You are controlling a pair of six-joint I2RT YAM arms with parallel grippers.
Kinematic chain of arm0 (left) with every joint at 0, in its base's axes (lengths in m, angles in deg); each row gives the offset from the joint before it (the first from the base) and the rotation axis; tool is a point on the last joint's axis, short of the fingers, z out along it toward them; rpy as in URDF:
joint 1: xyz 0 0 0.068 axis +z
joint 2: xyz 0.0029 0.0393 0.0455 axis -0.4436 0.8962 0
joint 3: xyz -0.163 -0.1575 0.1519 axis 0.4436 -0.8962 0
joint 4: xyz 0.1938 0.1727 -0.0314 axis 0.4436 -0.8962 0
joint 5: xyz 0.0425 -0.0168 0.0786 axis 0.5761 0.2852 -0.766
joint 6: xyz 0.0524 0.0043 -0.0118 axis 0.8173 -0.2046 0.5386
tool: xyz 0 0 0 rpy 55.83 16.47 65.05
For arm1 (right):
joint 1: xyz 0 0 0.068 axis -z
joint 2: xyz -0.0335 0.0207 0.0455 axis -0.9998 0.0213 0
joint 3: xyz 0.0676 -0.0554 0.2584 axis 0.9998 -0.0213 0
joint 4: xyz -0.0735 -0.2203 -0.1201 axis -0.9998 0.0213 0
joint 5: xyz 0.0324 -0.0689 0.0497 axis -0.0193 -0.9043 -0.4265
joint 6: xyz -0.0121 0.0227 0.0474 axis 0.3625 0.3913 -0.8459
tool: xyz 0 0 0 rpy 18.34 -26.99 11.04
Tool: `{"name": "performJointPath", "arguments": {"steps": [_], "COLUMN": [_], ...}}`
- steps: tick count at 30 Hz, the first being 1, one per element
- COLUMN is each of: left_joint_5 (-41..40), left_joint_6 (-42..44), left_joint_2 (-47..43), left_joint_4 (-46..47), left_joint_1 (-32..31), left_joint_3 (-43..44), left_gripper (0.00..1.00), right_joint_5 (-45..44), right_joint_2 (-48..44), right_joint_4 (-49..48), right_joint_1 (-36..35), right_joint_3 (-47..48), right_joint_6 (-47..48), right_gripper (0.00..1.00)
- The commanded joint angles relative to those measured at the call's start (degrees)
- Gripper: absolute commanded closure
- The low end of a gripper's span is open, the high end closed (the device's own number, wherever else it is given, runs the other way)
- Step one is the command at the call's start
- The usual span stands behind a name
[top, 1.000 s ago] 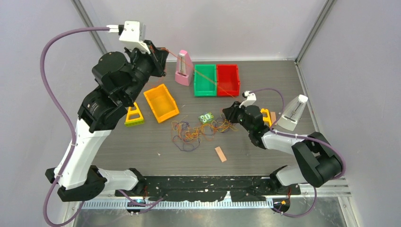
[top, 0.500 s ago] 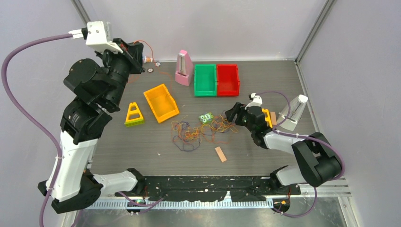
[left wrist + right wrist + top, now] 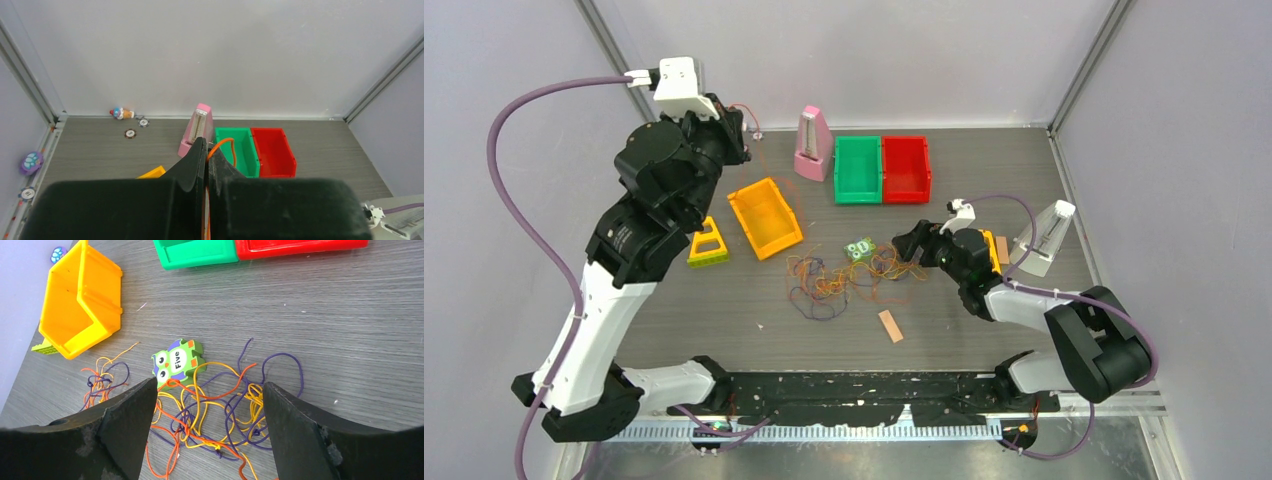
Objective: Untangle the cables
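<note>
The left gripper hangs high at the far left, its fingers pinched tight on an orange cable. The other cables lie tangled mid-table beside an owl tile. At their right edge, the right gripper spreads its fingers wide, holding nothing.

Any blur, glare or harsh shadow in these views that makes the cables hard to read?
Top external: even, diffuse light, soft shadows, cables thin but crisp. Left wrist: background sharp; the shut left gripper is a dark, soft-edged mass, an orange cable pinched in it. Right wrist: tangle sharp, no glare; the open right gripper frames it, dark and slightly blurred.
</note>
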Motion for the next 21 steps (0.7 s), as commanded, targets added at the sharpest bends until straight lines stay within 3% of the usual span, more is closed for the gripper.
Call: {"name": "performJointPath", "arguments": {"steps": [1, 21], "left_joint_5": [-2.11, 0.09], "left_joint_6": [0.15, -10.26], "left_joint_2": [0.23, 8.54], "left_joint_4": [2.31, -1.02], "left_joint_1": [1.53, 13.52], "left_joint_3": [-0.72, -6.25], "left_gripper": [1.0, 1.0], "right_joint_5": [1.17, 1.95], "right_joint_2": [-1.67, -1.49], "right_joint_4": [-4.14, -5.18], "right_joint_1": [0.12, 0.1], "right_joint_3": [-0.14, -0.31], "right_joint_6": [1.3, 1.63], "right_gripper": [0.18, 0.19]}}
